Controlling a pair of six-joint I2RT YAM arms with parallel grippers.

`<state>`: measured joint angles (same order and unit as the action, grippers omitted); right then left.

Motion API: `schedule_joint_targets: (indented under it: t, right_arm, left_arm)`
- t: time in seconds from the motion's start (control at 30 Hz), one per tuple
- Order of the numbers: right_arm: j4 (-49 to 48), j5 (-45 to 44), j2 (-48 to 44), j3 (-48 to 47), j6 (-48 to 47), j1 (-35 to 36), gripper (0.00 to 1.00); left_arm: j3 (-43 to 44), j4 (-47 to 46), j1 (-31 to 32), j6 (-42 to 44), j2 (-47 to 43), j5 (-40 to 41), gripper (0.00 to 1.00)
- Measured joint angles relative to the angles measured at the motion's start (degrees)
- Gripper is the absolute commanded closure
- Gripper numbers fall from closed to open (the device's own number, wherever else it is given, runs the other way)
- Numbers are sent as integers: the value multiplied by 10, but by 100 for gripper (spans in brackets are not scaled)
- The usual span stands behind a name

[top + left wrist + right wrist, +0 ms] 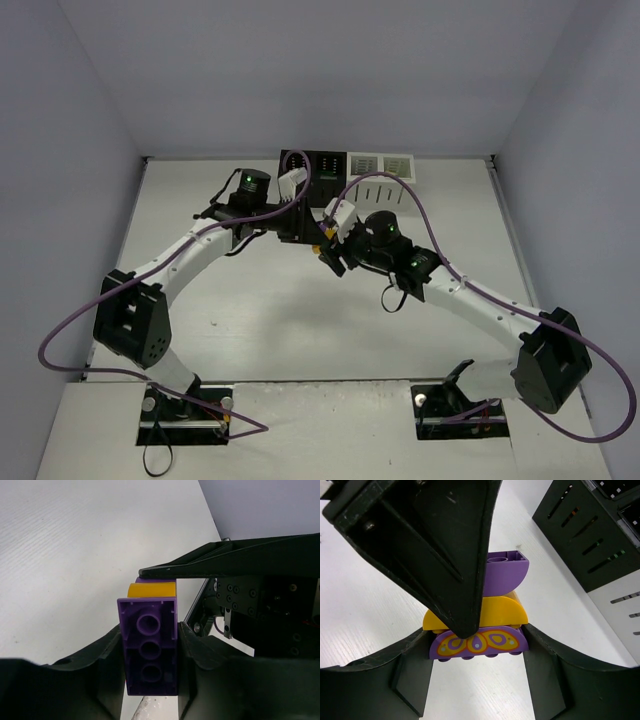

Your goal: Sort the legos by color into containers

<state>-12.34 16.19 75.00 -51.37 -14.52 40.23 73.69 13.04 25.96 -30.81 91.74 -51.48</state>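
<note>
Both grippers hold one joined stack of legos just in front of the containers [345,168]. My left gripper [150,635] is shut on a purple brick [150,650], whose hollow underside faces the camera; an orange-yellow piece [151,589] sits beyond it. My right gripper [477,647] is shut on a purple curved piece with a yellow pattern [495,641]; the orange-yellow piece [502,611] and another purple piece [505,572] are stacked on it. In the top view the grippers meet at the stack [325,241]. Other legos are out of view.
The row of bins stands at the table's far edge, black ones [310,165] left and white ones [382,165] right. A black bin wall [590,535] and a white one [620,605] lie close on the right of the stack. Purple cables loop over both arms.
</note>
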Motion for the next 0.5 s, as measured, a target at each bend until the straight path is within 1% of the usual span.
schedule_joint_targets:
  t: [0.03, 0.07, 0.13, 0.27, 0.5]
  right_arm:
    - [0, -3, 0, 0, -1, 0, 100]
    - [-1, -3, 0, 0, -1, 0, 100]
    - [-2, -6, 0, 0, -2, 0, 100]
    - [-9, -20, 0, 9, -2, 1, 100]
    - [-12, -57, 7, 43, -1, -9, 100]
  left_arm:
    - [1, 0, 0, -3, 0, 2, 88]
    - [2, 0, 0, -2, 0, 1, 95]
    - [2, 1, 0, -1, 0, 1, 100]
    - [8, 7, -9, 6, 0, -2, 100]
    - [11, 17, -54, 13, -14, -8, 100]
